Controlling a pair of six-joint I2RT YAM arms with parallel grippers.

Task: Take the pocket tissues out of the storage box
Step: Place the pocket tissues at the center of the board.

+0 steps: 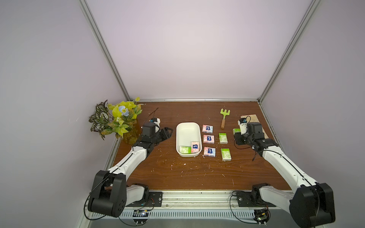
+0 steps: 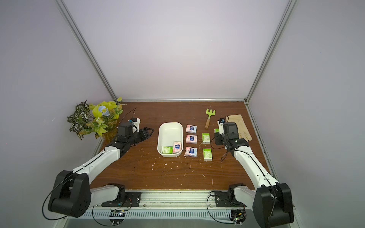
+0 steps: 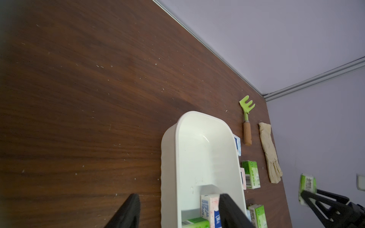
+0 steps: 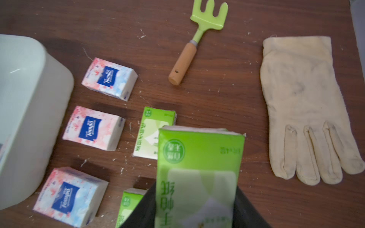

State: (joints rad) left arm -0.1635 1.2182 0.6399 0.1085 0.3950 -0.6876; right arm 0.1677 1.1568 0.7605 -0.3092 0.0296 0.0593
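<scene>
Tissues (image 1: 195, 147): two lie in the box (image 1: 186, 134) at its near end, pink beside green. Five packs (image 1: 209, 139) lie on the counter (image 1: 177, 173) just right of it. The right fingers (image 4: 144, 213) clamp a green pack (image 4: 199, 167) above the counter, near a glove (image 2: 241, 126). The left fingers (image 3: 231, 211) stand apart, empty, left of the box. The wood is brown and white-flecked, the walls (image 1: 187, 49) lilac.

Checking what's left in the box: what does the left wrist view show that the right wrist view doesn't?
Left wrist only: inside the white plastic storage box, one pink-white tissue packet and one light-green packet. Right wrist only: three whole pink-white packets beside the box. Both: green toy rake, cream fabric glove, the right tool gripping a green packet.
</scene>
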